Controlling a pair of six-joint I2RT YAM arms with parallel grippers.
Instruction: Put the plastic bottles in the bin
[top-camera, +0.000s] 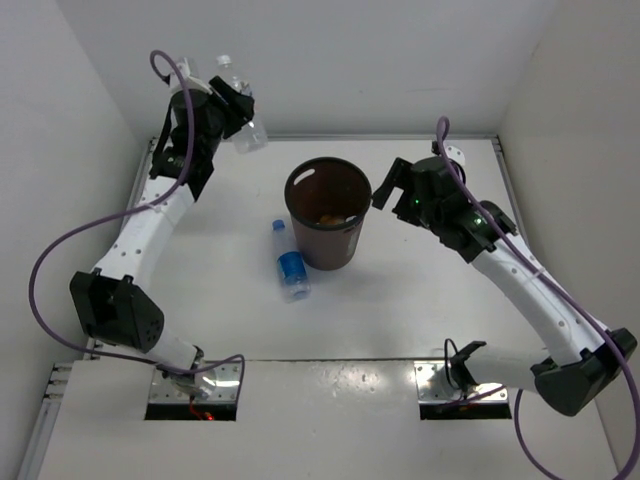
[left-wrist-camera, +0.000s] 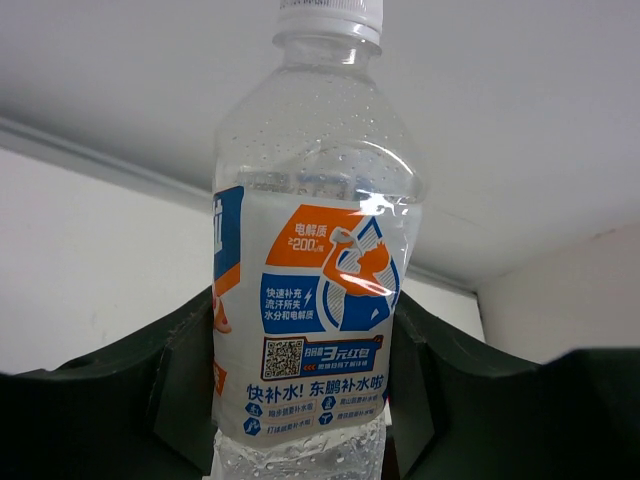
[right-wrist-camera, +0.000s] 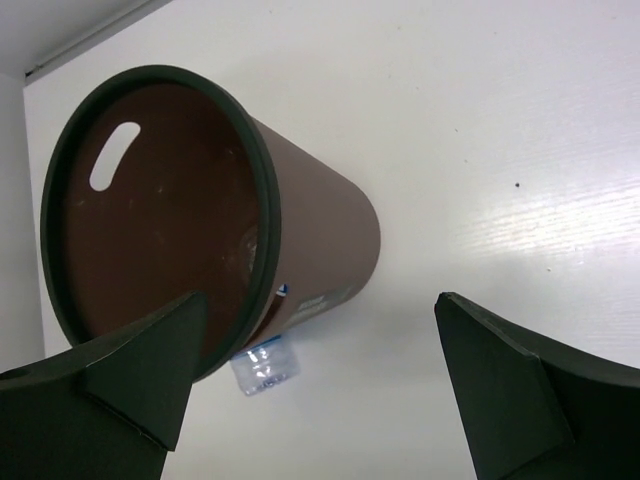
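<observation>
The left pincer (top-camera: 238, 106) is closed on the clear bottle with the white, blue and orange label (left-wrist-camera: 315, 300). Its two dark fingers (left-wrist-camera: 175, 390) press the labelled lower body from either side, and the white cap stands upright above them. The bottle is held high above the counter (top-camera: 420, 300), over its far left part.

The left wrist view shows the label's back edge through the clear wall near the shoulder with droplets above it. I judge the bottle nearly empty, so it is light for its size but will drop rather than float when let go. The thin wall may give way easily with little liquid behind it. The glossy label film looks slippery, so the straight mid-body is a better hold than the tapering shoulder or neck.

The dark brown bin (top-camera: 331, 246) stands below the left pincer, off to its right and nearer the arm bases. Its mouth is open upward, and something pale orange lies at the bottom, too small to identify.

The right pincer (right-wrist-camera: 320, 385) is spread wide and holds nothing. The bin's rim is just beside it, to its left.

A blue-labelled bottle (top-camera: 290, 262) lies flat on the counter, touching or nearly touching the bin's far side from the right pincer. Its round, slick body may roll, so it should be gripped across the middle.
</observation>
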